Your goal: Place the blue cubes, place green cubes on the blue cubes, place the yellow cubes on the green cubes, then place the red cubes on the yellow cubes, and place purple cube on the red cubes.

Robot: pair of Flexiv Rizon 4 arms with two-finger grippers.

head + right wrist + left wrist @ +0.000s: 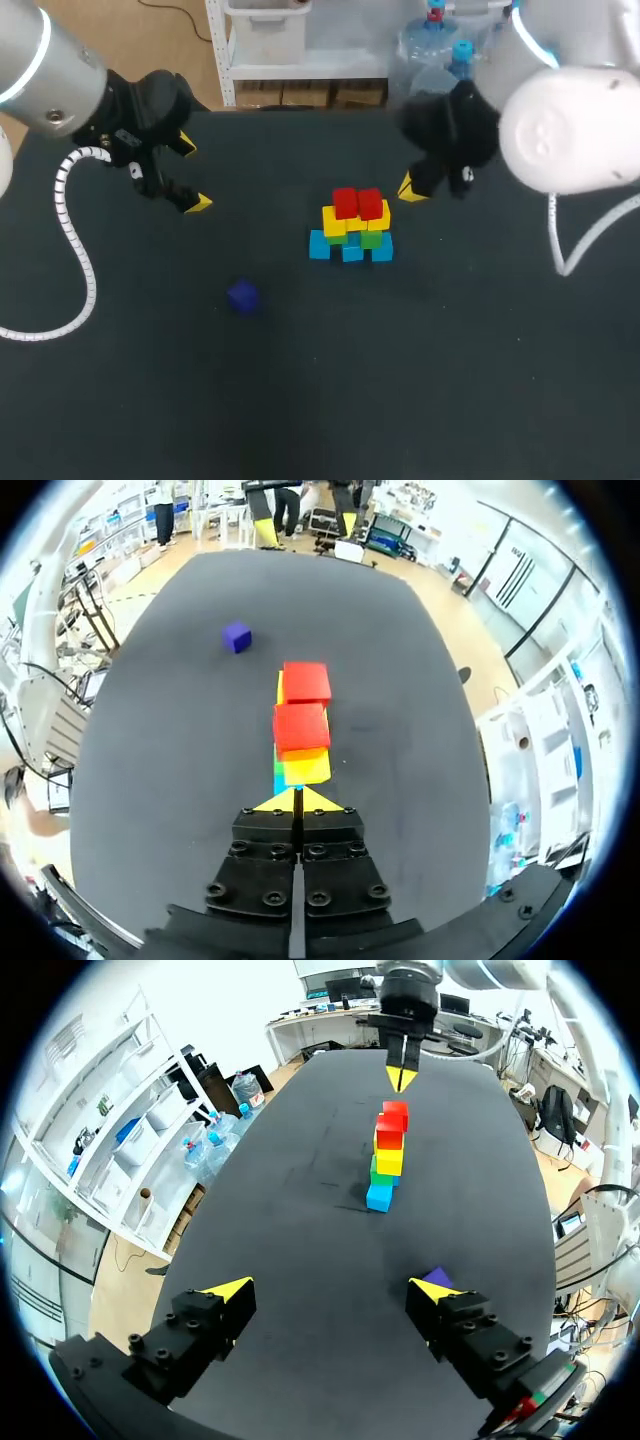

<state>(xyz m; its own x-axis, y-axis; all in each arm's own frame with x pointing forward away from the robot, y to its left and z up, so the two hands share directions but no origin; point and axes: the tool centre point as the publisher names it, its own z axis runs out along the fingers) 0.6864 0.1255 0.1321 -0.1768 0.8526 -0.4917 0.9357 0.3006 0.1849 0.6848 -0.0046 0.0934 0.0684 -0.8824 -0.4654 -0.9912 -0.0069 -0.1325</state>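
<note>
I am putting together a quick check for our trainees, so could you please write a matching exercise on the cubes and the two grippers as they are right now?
Things:
1. purple cube
2. red cubes
3. left gripper
4. right gripper

States:
A. shut, holding nothing, close beside the stack
B. alone on the table, away from the stack
C. open, holding nothing
D. top layer of the stack

Pairs: 1-B, 2-D, 3-C, 4-A
</note>
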